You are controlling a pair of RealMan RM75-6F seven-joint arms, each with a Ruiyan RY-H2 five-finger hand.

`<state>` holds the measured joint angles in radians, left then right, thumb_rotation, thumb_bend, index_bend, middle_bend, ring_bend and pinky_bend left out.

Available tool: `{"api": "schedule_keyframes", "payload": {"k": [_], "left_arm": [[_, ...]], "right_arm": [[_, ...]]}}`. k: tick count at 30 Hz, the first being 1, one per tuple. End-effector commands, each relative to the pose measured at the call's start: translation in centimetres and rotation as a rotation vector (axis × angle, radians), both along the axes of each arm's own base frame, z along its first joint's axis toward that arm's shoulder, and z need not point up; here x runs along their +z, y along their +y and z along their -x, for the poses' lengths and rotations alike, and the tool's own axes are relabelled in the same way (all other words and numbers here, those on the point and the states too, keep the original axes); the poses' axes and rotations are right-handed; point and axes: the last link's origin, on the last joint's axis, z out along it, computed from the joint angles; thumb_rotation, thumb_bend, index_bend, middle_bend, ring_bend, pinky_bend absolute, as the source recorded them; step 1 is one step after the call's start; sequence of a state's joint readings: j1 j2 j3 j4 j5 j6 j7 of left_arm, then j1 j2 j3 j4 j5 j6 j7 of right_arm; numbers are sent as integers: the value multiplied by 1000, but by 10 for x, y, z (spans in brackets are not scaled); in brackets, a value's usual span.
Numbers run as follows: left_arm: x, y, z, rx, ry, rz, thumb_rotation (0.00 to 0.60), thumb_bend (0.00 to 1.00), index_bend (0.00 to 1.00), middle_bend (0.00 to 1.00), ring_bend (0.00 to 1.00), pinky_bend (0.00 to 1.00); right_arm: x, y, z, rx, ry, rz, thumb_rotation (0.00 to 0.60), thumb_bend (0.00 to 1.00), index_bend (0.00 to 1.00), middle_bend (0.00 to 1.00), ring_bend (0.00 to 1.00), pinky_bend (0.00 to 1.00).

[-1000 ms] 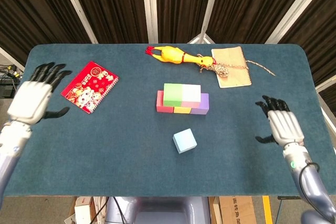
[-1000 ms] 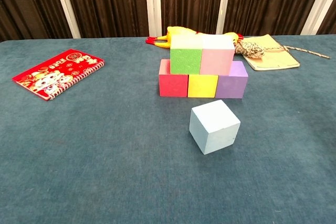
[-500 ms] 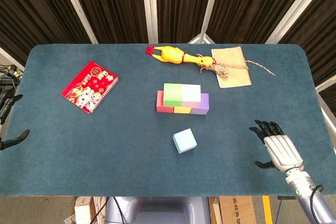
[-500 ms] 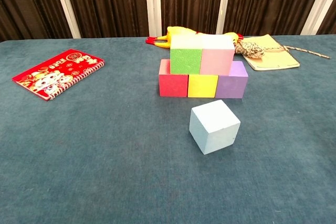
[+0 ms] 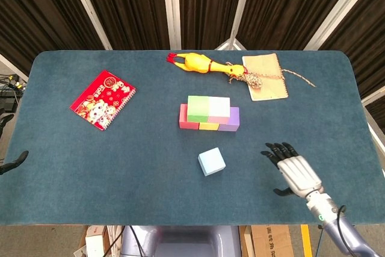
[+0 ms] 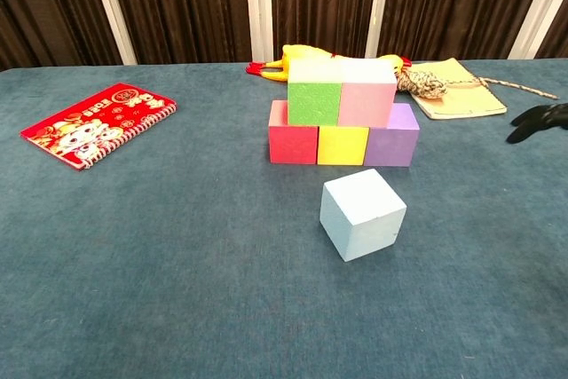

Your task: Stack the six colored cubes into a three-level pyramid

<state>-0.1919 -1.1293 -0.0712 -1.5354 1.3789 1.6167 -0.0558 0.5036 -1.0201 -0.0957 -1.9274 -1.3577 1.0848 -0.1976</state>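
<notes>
Teal cloth covers the whole table point(image 5: 120, 167), and that is our stage; on it, left of centre, lies the red spiral notebook point(image 5: 102, 99), flat and angled, well apart from everything else; at the far edge sits the tan pad point(image 5: 265, 76) with a knot of rope point(image 5: 255, 80) on it, its tail trailing off to the right; just beside that pad stretches the yellow rubber chicken point(image 5: 206, 64), lying on its side.

Now the build, dead centre: a bottom row of red cube point(image 6: 293, 143), yellow cube point(image 6: 343, 146) and purple cube point(image 6: 391, 146), side by side and touching; on top of them a second row, green cube point(image 6: 314, 103) over the red-yellow seam and pink cube point(image 6: 366, 104) touching it on the right; two levels standing, the top spot bare.

And there is the light blue cube point(image 6: 362, 214), alone on the cloth in front of the row, near it but not touching, turned a little askew.

Over to the right hand point(image 5: 295, 173): it hovers near the front edge, to the right of the blue cube and apart from it, dark fingers point(image 5: 278, 150) spread and pointing toward the stack, holding nothing; the chest view catches only fingertips at the frame edge. Left hand point(image 5: 13, 162): just a dark sliver at the left border; I cannot tell how it is set.
</notes>
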Motion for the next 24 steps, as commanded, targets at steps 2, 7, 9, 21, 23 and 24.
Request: {"api": "schedule_keyframes", "payload": {"k": [2,7,9,21,23,24], "left_arm": [[-1,0,0,9,10,-19,600,242,165,59,18,30],[-2,0,0,16,14,-30,600,242,165,58,18,30],[-3,0,0,19,17,-34,600,243,165,58,18,30],[-7,5,3,36,15,-49,600,242,167,58,18,30],[-7,6,3,33,12,-53,600,243,168,58,18,30],[-7,6,4,34,12,-54,600,243,168,57,18,29]], "right_arm": [[-18,-6,-16,40,-2,-42,600,155,146,67,0,0],[-31,-16,-34,73,-7,-52,600,155,126,67,0,0],[-37,-25,-43,81,-8,-58,600,155,125,67,0,0],[-54,-46,-76,102,10,-77,600,154,121,72,0,0],[-61,-49,-86,111,6,-87,600,154,121,83,0,0],[-65,-52,-91,114,2,-91,600,154,121,90,0,0]]}}
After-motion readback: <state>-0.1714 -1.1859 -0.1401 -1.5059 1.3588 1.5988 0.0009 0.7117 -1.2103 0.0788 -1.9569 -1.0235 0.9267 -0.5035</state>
